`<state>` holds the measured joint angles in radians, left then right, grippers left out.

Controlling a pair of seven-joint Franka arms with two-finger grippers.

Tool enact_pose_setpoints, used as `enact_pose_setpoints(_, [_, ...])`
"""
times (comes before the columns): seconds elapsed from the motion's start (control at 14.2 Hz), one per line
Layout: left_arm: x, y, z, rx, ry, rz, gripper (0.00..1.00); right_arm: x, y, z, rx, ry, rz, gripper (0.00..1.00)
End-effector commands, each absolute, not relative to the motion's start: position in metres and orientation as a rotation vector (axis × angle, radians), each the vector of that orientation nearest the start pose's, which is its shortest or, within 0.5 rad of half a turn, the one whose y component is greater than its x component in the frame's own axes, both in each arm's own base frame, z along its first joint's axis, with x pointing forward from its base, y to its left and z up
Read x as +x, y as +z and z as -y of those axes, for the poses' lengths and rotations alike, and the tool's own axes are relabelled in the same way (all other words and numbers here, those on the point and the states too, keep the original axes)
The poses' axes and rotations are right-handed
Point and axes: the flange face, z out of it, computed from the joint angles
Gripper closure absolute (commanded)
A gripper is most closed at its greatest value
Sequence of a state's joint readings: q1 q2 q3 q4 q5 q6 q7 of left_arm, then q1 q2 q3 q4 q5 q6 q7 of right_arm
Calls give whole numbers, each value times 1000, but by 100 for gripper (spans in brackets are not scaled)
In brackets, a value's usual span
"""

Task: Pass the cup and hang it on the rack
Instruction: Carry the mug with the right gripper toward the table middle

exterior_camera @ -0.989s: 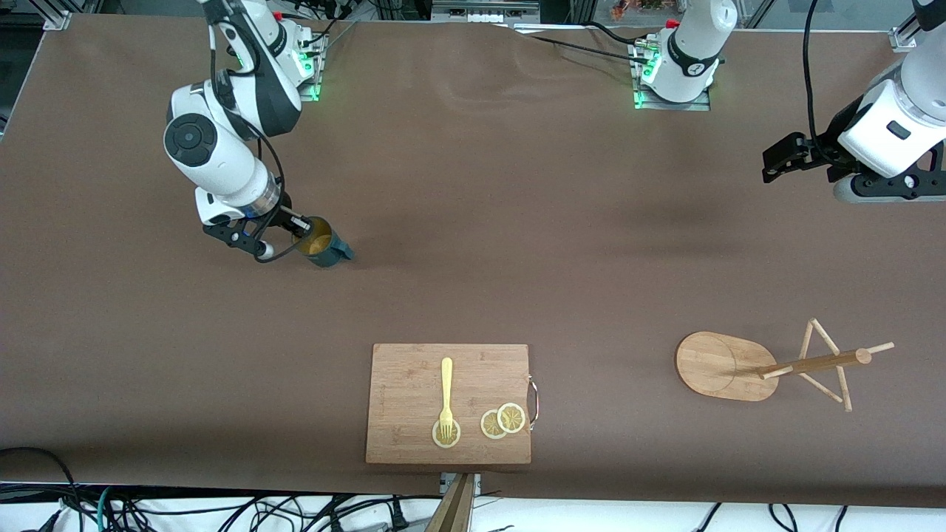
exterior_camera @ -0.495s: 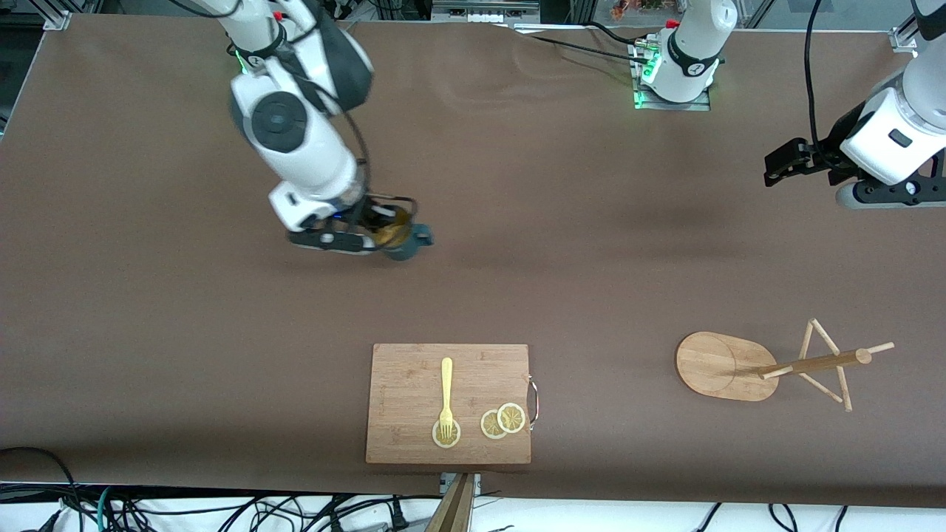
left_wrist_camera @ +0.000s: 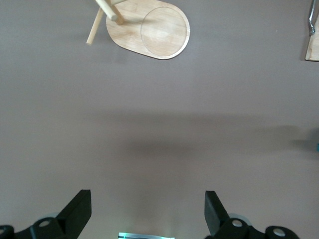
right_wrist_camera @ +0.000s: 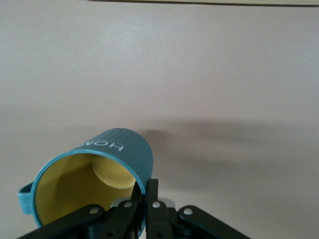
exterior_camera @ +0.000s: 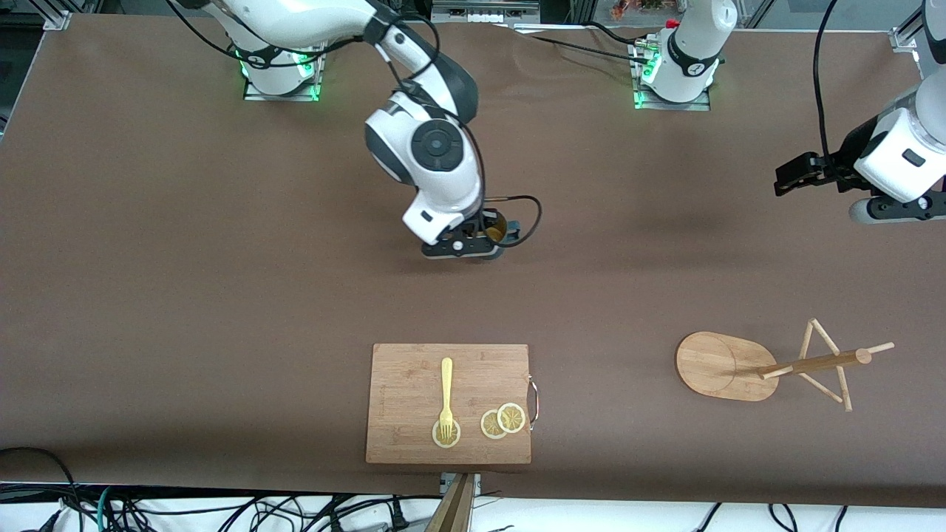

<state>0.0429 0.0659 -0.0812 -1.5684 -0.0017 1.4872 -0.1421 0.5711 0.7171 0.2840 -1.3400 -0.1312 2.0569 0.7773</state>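
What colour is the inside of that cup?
Yellowish-tan inside the cup, teal outside; clearest in the right wrist view.

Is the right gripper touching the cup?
Touching. The right wrist view shows the right gripper with its fingers pinched on the rim wall of the cup.

A rectangular wooden cutting board (exterior_camera: 448,403) is lying on the brown table (exterior_camera: 148,310) at the six o'clock edge, its metal handle (exterior_camera: 533,400) pointing to three o'clock. A yellow fork (exterior_camera: 446,395) is resting on it, tines on one lemon slice (exterior_camera: 446,434); two overlapping lemon slices (exterior_camera: 503,420) are sitting at four o'clock from the fork.
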Motion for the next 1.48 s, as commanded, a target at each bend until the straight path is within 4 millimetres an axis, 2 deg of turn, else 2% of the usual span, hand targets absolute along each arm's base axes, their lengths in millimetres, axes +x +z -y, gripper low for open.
enact_pose_setpoints(0.0, [568,582,17,-3111,230,162,0,532,291,-533,-3097,-58,134,100])
enact_pose_setpoints(0.21, [574,575,10,-3111,238,188,0,534,275,-539,-3069,-108,149,100])
enact_pose_setpoints(0.49, [573,576,3,-3111,229,208,0,549,249,-535,-3047,-208,164,100])
enact_pose_setpoints(0.57, [575,573,3,-3114,226,205,0,550,250,-536,-3037,-237,174,100])
enact_pose_setpoints(0.64, [579,560,4,-3111,238,193,0,551,249,-537,-3033,-245,176,100])
enact_pose_setpoints(0.71, [578,556,3,-3111,243,190,0,551,250,-536,-3035,-246,174,85])
enact_pose_setpoints(0.78, [579,554,2,-3111,243,190,0,552,248,-534,-3053,-271,193,24])
enact_pose_setpoints(0.85, [579,554,3,-3110,243,187,0,550,251,-537,-3072,-319,242,0])
enact_pose_setpoints(0.99, [578,544,4,-3109,264,182,0,553,268,-535,-3071,-345,252,0])
enact_pose_setpoints(1.06, [578,533,4,-3110,267,180,0,556,285,-530,-3081,-349,251,0])
enact_pose_setpoints(1.13, [577,518,5,-3109,283,174,0,561,299,-520,-3104,-339,237,0])
enact_pose_setpoints(1.27, [575,505,8,-3139,303,97,0,574,331,-499,-3122,-332,300,0])
enact_pose_setpoints(1.41, [571,479,9,-3141,317,67,0,593,363,-464,-3126,-267,375,0])
